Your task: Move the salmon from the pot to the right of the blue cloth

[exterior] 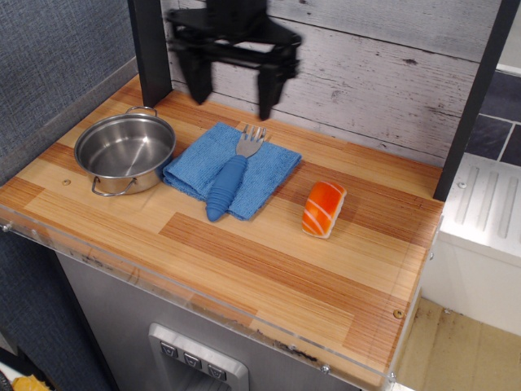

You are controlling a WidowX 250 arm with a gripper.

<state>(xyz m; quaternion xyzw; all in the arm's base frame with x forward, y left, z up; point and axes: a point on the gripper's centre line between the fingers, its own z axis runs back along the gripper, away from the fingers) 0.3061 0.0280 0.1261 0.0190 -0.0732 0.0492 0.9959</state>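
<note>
The salmon (pixel 324 208), orange with white stripes, lies on the wooden counter just right of the blue cloth (pixel 232 169). The shiny steel pot (pixel 125 151) stands empty at the left of the cloth. My gripper (pixel 233 88) is open and empty, raised high above the back of the counter over the cloth's far edge, well up and left of the salmon. Its two black fingers (pixel 269 85) hang down wide apart.
A grey fork with a blue handle (pixel 230 180) lies on the cloth. A dark post (pixel 151 49) stands at the back left behind the pot and another (pixel 476 98) at the right. The counter's front edge has a clear plastic lip (pixel 203 305).
</note>
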